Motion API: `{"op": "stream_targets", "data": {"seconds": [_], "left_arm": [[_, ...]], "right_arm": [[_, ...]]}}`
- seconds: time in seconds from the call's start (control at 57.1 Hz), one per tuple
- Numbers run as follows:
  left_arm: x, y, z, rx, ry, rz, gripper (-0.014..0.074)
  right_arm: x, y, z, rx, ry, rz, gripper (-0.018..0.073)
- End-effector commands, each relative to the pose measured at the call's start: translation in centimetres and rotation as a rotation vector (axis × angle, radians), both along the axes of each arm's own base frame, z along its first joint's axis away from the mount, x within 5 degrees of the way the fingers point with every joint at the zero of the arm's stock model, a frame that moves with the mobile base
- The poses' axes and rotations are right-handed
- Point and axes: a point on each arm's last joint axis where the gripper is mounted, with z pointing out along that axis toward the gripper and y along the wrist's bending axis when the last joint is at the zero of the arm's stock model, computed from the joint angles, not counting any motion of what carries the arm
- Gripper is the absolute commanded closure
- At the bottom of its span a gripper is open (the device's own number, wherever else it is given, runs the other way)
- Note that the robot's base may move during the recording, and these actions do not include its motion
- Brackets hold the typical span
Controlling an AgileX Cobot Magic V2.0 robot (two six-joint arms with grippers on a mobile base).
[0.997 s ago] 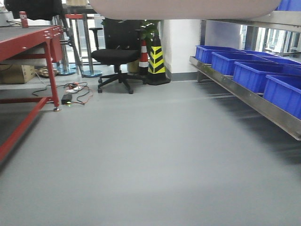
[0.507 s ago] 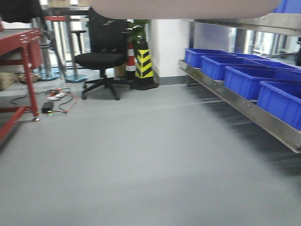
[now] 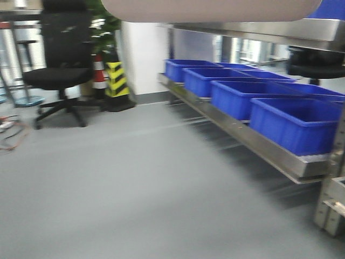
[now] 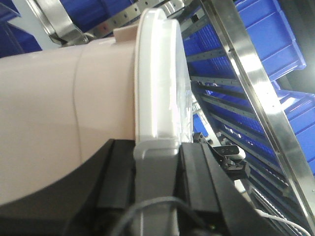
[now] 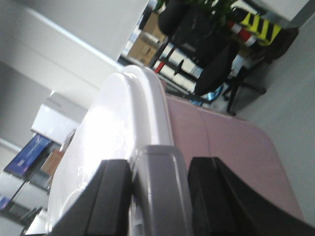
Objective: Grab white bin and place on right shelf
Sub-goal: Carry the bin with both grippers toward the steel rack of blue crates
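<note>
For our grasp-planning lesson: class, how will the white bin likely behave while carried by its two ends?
Probably stiff: the white bin shows a straight underside between the left gripper and right gripper. Its glossy rim looks slippery, so a grip could slide. Being bulky, it may tilt if one end drops.

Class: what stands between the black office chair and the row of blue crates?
In the front-facing view, a red-and-white cone, a yellow-and-black striped cone and a white pillar stand between them.
</note>
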Motion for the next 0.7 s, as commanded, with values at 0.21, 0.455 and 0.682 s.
{"op": "stream_targets", "data": {"seconds": [0.21, 0.455, 0.682], "left_arm": [[-4.18, -1.33, 4.47, -0.176, -0.171, -0.269, 0.0722], [-4.16, -1.28, 4.45, -0.174, -0.171, -0.267, 0.0722], [-4.16, -1.28, 4.43, -0.172, -0.171, -0.267, 0.0722]], "right_arm": [[-1.57, 1.65, 2.96, 0.080, -0.126, 0.136, 0.0490], [-1.57, 1.65, 2.96, 0.080, -0.126, 0.136, 0.0490], [-1.57, 1.65, 2.96, 0.080, -0.126, 0.136, 0.0490]]}}
